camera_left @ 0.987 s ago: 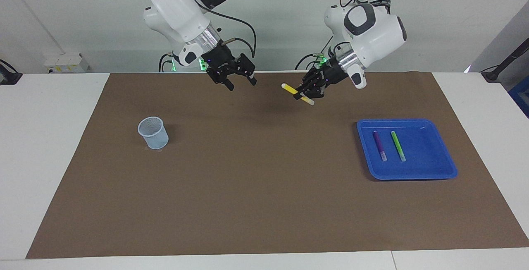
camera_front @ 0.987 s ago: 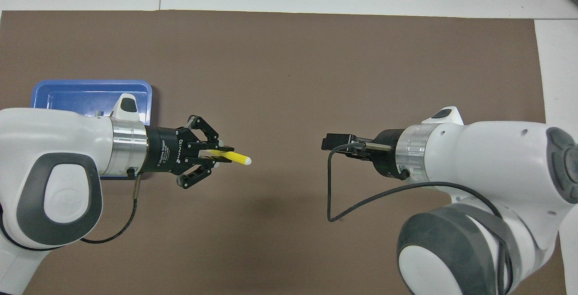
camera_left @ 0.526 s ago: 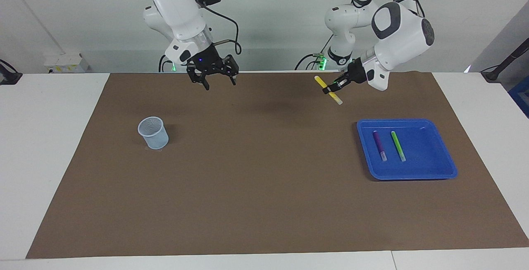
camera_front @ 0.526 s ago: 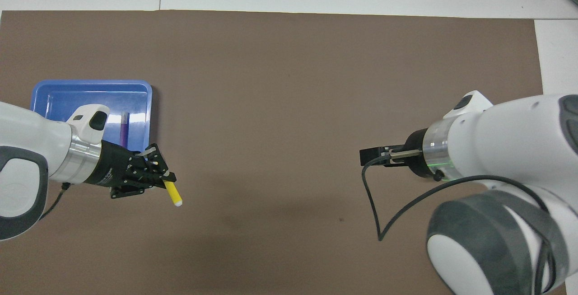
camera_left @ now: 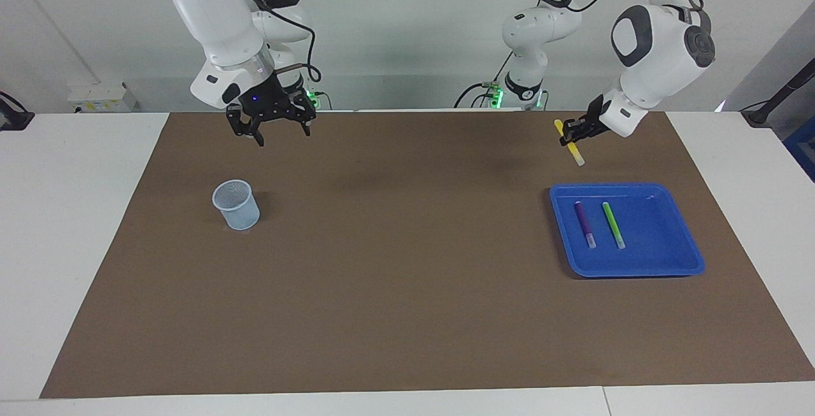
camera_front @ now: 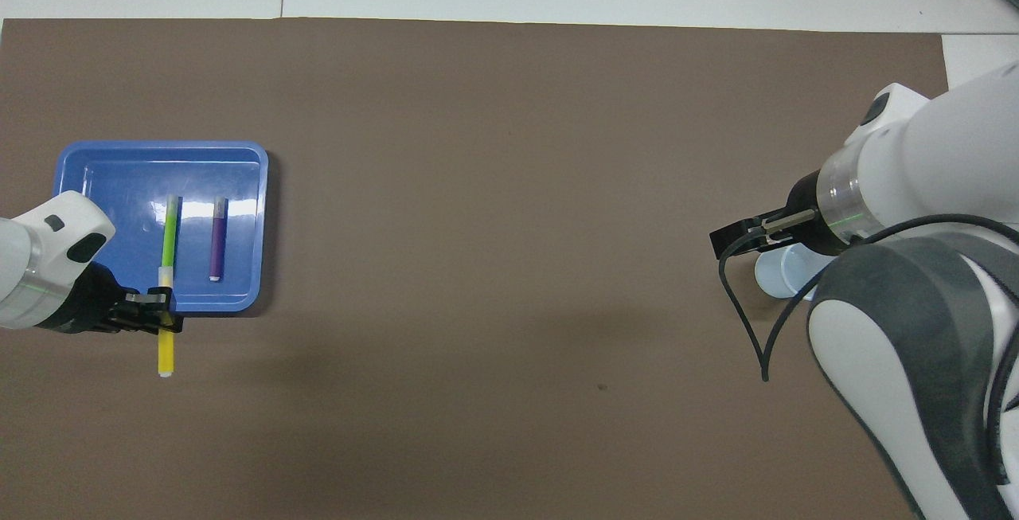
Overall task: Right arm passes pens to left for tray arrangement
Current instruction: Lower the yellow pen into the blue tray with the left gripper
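My left gripper [camera_left: 572, 135] is shut on the yellow pen [camera_left: 568, 141], holding it in the air over the mat just by the robot-side edge of the blue tray [camera_left: 662, 237]. From above, the yellow pen [camera_front: 165, 349] sticks out of the left gripper [camera_front: 157, 315] at the tray's [camera_front: 103, 177] near rim. In the tray lie the purple pen [camera_left: 584, 223] and the green pen [camera_left: 613, 225], side by side. The right gripper [camera_left: 275, 130], with its green light on, hangs open and holds nothing, above the mat near the mesh cup.
A pale blue mesh cup [camera_left: 236, 204] stands upright on the brown mat [camera_left: 407, 276] toward the right arm's end; in the overhead view the right arm partly covers the cup [camera_front: 784, 275]. White tabletop borders the mat.
The left arm has swung from the table's middle toward the tray with the yellow pen in its grip. The right arm has drawn back toward the cup's end, still open.
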Controlling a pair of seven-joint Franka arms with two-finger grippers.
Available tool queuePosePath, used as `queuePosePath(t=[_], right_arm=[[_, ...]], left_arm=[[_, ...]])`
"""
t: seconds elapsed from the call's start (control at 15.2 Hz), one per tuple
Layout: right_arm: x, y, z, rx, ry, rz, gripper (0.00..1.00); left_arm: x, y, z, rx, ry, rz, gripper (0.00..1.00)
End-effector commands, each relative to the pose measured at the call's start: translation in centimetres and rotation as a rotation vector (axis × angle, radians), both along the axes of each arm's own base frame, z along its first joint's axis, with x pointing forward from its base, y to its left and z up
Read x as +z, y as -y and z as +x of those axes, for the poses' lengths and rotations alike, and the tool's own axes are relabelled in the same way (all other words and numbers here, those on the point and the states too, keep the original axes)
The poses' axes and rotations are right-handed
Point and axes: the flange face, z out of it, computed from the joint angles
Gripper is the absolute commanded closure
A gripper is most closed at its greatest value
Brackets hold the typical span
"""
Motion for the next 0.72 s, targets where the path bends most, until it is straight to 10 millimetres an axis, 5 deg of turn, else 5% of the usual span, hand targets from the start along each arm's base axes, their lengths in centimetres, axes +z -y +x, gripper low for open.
queuePosePath(t=[0.0,0.13,0.39,0.66], right_arm=[[-0.5,0.0,-0.1,0.045,-0.021,-0.027,0.0],[-0.1,-0.2,-0.1,0.049,-0.004,-0.031,0.0],[-0.1,3.9,0.5,-0.02,-0.014,-0.037,0.0],[0.1,3.4,1.1,-0.041,-0.006,-0.036,0.0]], left_arm=[[-2.1,-3.1,1.6,-0.086,0.035,0.034,1.0],[-3.4,-5.3,2.4,-0.116,0.052,0.05,1.0],[-5.8,-6.4,3.8,-0.142,0.075,0.085,1.0],[-9.6,-8.7,6.0,-0.165,0.108,0.123,1.0]])
